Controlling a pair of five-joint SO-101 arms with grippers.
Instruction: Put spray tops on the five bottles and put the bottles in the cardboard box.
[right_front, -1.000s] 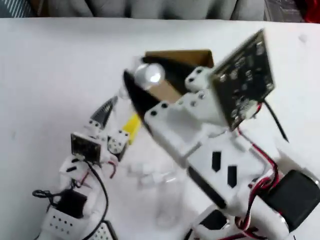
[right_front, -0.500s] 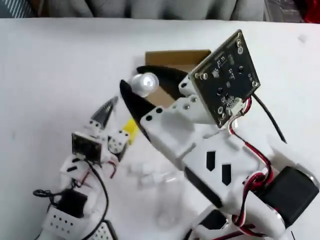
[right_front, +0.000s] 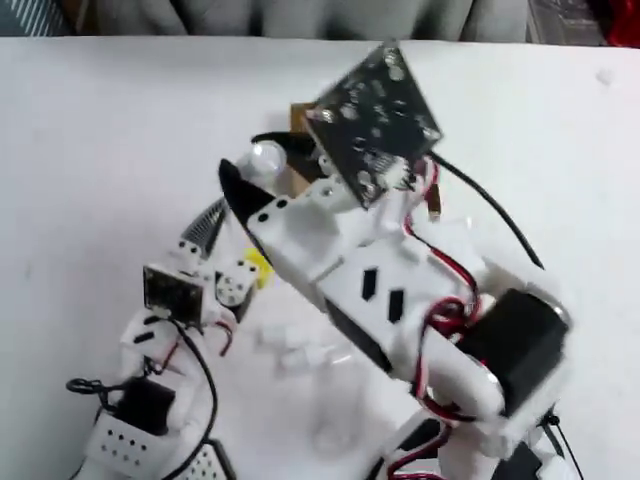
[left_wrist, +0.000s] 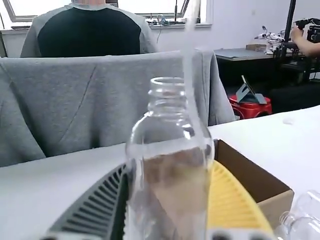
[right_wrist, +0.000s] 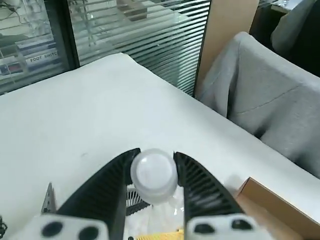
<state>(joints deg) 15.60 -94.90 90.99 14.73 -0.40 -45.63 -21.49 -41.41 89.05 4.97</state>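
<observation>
Since earlier, my right pincer swung toward my left pincer, jaws clamping spray top. Left pincer grips upright topless bottle; cardboard box just beyond it. I judge capping pending, boxing undone.

The spray top hangs above the bottle, with the cardboard box behind them

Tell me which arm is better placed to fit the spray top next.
Right, likely. Its claw grips the spray top just over the open bottle, which the left claw holds upright.
</observation>
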